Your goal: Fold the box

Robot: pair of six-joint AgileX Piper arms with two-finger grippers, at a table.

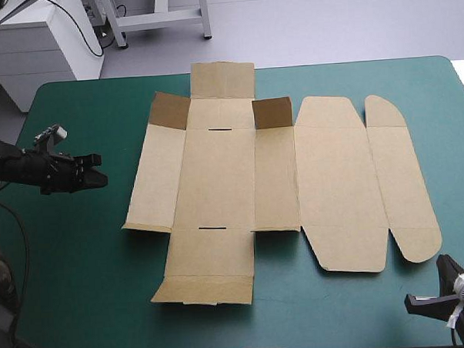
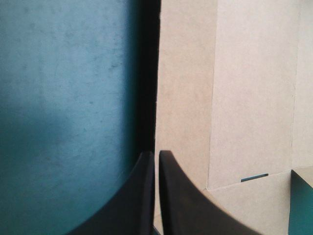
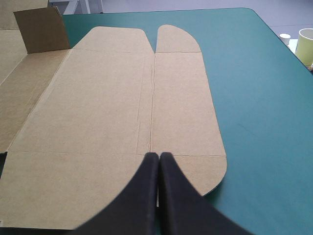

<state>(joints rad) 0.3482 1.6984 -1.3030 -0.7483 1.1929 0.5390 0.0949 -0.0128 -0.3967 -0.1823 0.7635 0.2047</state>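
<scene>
The brown box (image 1: 217,182) lies as a flat cut sheet in the middle of the teal-green cover. Two small flaps (image 1: 272,112) stand raised at its far side. Its lid panel (image 1: 340,185) and rounded flap (image 1: 402,182) lie flat to the right. My left gripper (image 1: 101,170) hovers just left of the sheet's left edge, shut and holding nothing. The left wrist view shows that gripper (image 2: 156,155) level with the edge of the box (image 2: 234,98). My right gripper (image 1: 408,302) is near the table's front right corner, shut and empty. In its own view, the gripper (image 3: 159,156) points across the lid (image 3: 98,107) and rounded flap (image 3: 181,98).
A pale yellow cup (image 3: 305,44) stands beyond the table's right edge (image 3: 274,34). A white cabinet (image 1: 34,44) stands past the far left corner. Teal-green cover (image 1: 73,250) shows to the left of and in front of the sheet.
</scene>
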